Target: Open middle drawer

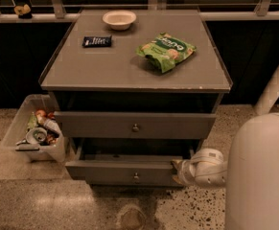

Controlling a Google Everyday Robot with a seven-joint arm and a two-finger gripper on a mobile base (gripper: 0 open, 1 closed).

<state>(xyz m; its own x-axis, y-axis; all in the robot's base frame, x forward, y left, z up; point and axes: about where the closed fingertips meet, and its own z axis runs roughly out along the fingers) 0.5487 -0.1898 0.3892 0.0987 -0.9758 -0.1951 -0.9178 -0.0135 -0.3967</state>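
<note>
The grey cabinet shows two drawer fronts, each with one small round knob. The upper front sits below the top's overhang, with a dark gap between them. The lower one, the middle drawer, is pulled out towards me, with a dark gap showing behind its front. Its knob is free. My gripper, on a white arm coming in from the right, is at the right end of this drawer's front, touching it. Anything below this drawer is hidden.
A white bowl, a black packet and a green chip bag lie on the cabinet top. A clear bin of trash stands on the floor at the left. My white body fills the lower right. A white post leans at the right.
</note>
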